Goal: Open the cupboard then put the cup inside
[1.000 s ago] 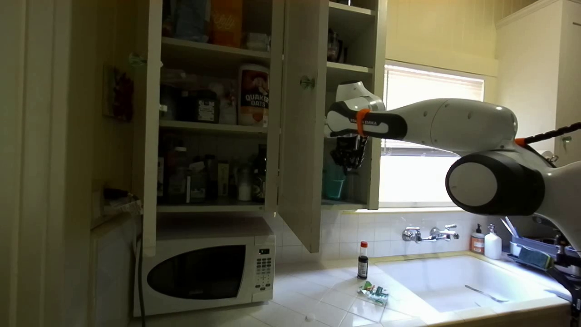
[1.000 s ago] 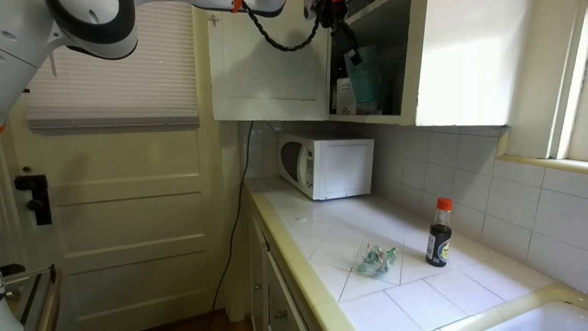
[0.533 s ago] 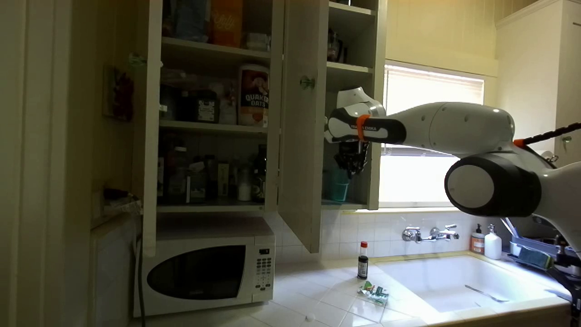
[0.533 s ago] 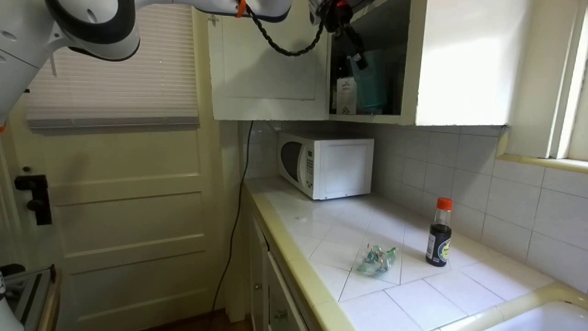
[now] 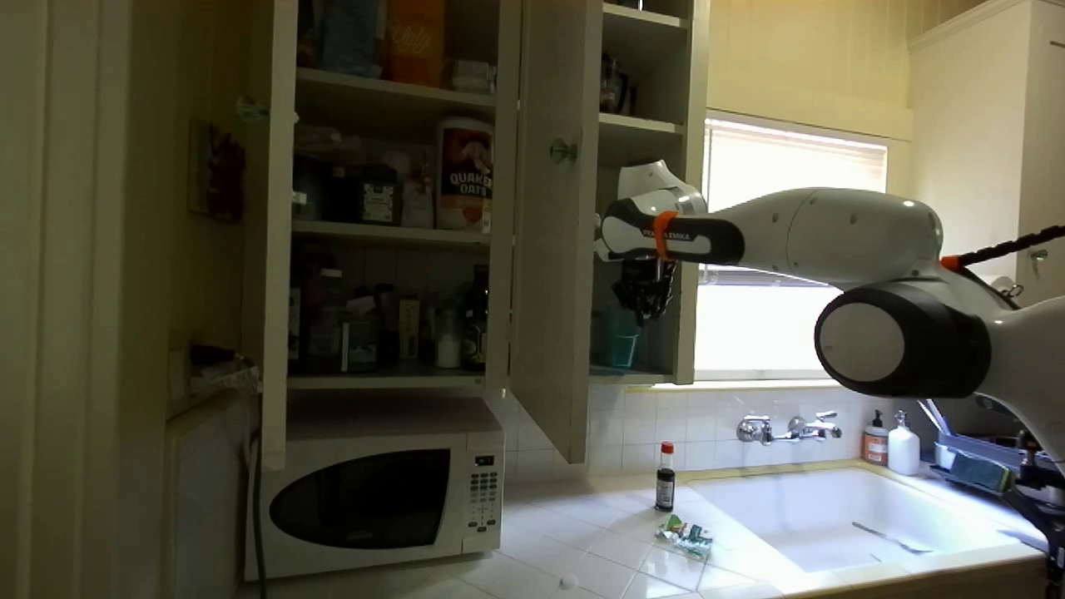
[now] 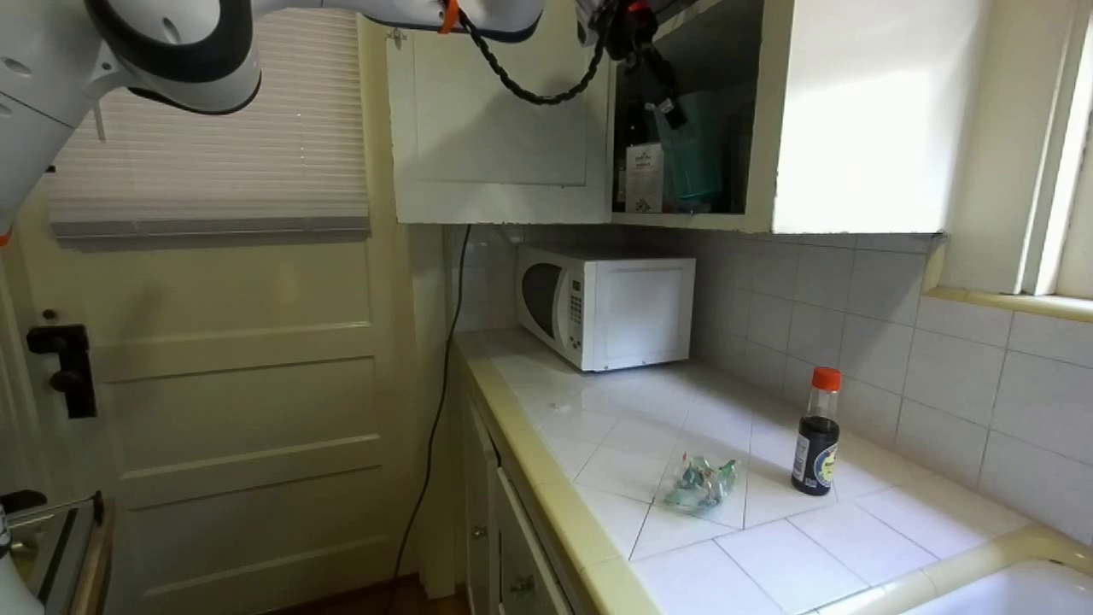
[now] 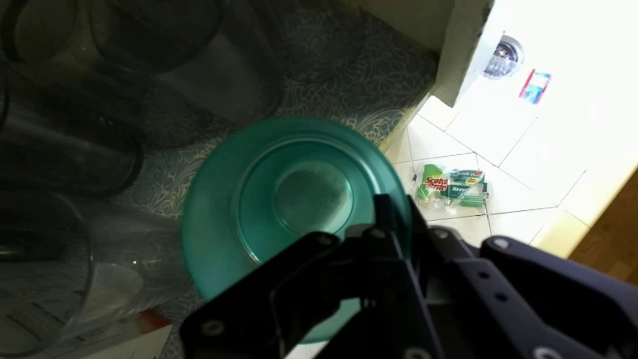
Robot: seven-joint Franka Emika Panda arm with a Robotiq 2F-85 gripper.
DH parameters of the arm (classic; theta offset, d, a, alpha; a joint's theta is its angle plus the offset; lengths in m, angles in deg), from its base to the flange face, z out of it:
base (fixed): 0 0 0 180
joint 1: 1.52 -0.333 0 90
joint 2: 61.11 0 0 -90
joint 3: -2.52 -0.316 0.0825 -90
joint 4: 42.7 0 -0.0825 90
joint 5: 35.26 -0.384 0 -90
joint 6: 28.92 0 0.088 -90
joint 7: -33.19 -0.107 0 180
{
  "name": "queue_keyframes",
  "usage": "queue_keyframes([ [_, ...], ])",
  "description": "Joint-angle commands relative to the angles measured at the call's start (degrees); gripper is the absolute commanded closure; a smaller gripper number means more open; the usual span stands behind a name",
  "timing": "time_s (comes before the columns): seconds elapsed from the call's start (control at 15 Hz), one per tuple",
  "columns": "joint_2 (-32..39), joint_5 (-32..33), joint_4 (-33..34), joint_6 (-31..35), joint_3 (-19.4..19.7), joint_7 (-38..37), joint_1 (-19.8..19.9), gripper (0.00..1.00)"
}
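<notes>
The cupboard stands open in both exterior views; its flat cream door is swung outward. The translucent teal cup is inside, over the bottom shelf. It also shows in an exterior view, tilted slightly. My gripper reaches down into the cupboard from above. In the wrist view the gripper has one finger inside the cup and one outside, shut on its rim wall. I cannot tell whether the cup's base touches the shelf.
Clear glasses and a white box stand beside the cup on the shelf. A crammed compartment and a microwave are on one side. A sauce bottle, a sponge packet and the sink lie below.
My arm and the cup have moved down and a little deeper into the cupboard, mostly in the first half second. The cup has become more upright. Since then there is only a slight shift.
</notes>
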Motion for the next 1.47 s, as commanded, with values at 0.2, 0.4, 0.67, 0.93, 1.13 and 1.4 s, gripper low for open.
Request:
queue_keyframes([
  [0.2,3.4,-1.8,3.8,2.3,-0.7,2.0,1.8,0.98],
  [0.4,4.2,-1.9,4.5,2.3,-0.8,2.5,1.9,0.98],
  [0.67,5.4,-2.6,5.8,2.2,-1.1,2.6,2.2,0.98],
  [0.93,5.8,-2.8,6.6,1.8,-1.1,2.6,2.3,0.68],
  [1.13,5.9,-2.7,7.1,1.5,-1.1,2.5,2.3,0.52],
  [1.4,6.4,-2.4,7.7,1.5,-0.8,2.0,2.3,0.75],
])
